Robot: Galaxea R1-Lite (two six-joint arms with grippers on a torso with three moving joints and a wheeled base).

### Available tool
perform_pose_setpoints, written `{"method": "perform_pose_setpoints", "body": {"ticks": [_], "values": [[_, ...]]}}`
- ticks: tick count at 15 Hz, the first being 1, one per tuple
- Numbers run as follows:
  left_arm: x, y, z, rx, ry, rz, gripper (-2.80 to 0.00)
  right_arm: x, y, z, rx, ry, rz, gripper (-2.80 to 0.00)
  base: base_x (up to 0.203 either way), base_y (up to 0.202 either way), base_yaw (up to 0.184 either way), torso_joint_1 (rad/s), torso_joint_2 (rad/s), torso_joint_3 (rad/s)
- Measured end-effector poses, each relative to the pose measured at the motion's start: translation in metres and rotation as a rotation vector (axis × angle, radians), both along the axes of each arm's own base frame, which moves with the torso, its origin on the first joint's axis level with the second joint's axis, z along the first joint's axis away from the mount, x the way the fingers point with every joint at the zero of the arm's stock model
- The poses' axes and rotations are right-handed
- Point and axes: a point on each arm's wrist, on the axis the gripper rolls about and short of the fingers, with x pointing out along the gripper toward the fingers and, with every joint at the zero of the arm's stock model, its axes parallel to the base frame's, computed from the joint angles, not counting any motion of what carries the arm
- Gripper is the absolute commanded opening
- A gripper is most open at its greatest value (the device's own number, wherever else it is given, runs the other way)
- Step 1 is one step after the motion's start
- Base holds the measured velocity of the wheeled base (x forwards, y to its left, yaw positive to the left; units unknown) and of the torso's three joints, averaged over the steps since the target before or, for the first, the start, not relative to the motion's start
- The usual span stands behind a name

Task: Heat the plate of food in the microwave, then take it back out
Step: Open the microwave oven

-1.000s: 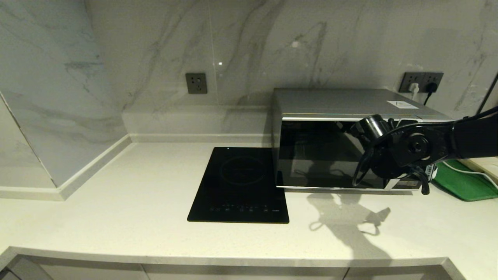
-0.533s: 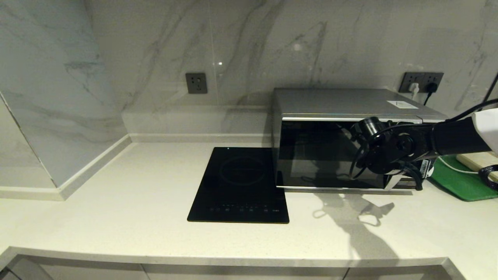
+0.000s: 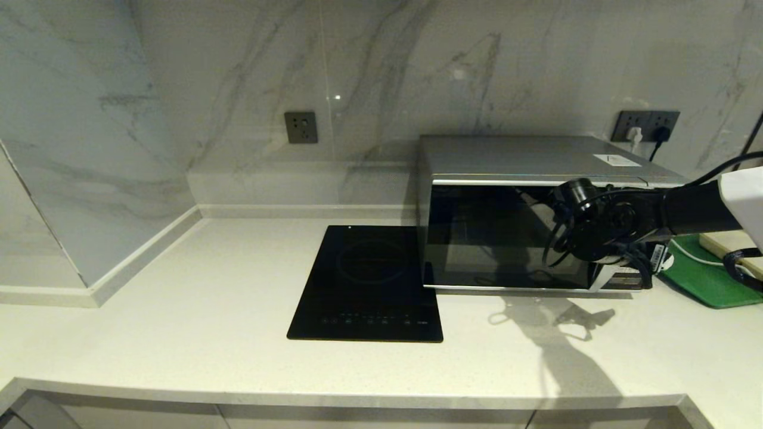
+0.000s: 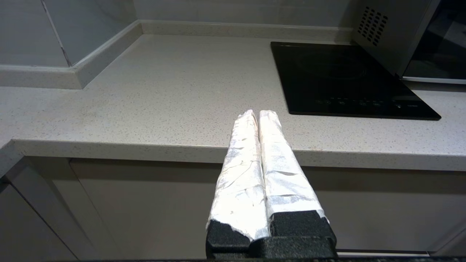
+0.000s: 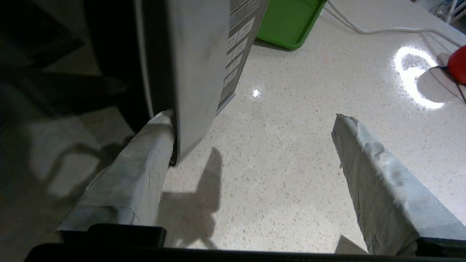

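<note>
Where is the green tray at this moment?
In the head view, the green tray lies on the counter at the far right, just right of the microwave.

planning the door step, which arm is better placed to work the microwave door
Right. The right gripper is open at the microwave door's right edge, one finger against it. The left gripper is shut, parked below the counter edge.

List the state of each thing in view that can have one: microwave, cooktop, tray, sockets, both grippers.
microwave: door looks shut, glass dark.
right gripper: open, straddling the microwave's front right corner, one finger against it.
left gripper: shut, empty, hanging off the counter's front edge.
induction cooktop: bare.
green tray: flat on the counter, right of the microwave.
right wall socket: two plugs in.
left wall socket: nothing plugged in.
</note>
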Motion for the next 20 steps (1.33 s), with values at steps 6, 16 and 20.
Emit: {"method": "perform_pose_setpoints", "body": {"ticks": [6, 16, 20], "values": [[0.0, 0.0, 0.0, 0.0, 0.0, 0.0, -2.8, 0.007, -0.013, -0.003, 0.015, -0.037, -0.048, 0.0, 0.0, 0.0, 0.0, 0.0, 0.0, 0.0], [0.0, 0.0, 0.0, 0.0, 0.0, -0.002, -2.8, -0.035, -0.016, -0.005, 0.05, -0.022, -0.083, 0.0, 0.0, 0.0, 0.0, 0.0, 0.0, 0.0], [0.0, 0.0, 0.0, 0.0, 0.001, 0.0, -2.8, -0.045, -0.006, 0.002, 0.068, -0.026, -0.045, 0.0, 0.0, 0.0, 0.0, 0.0, 0.0, 0.0]]}}
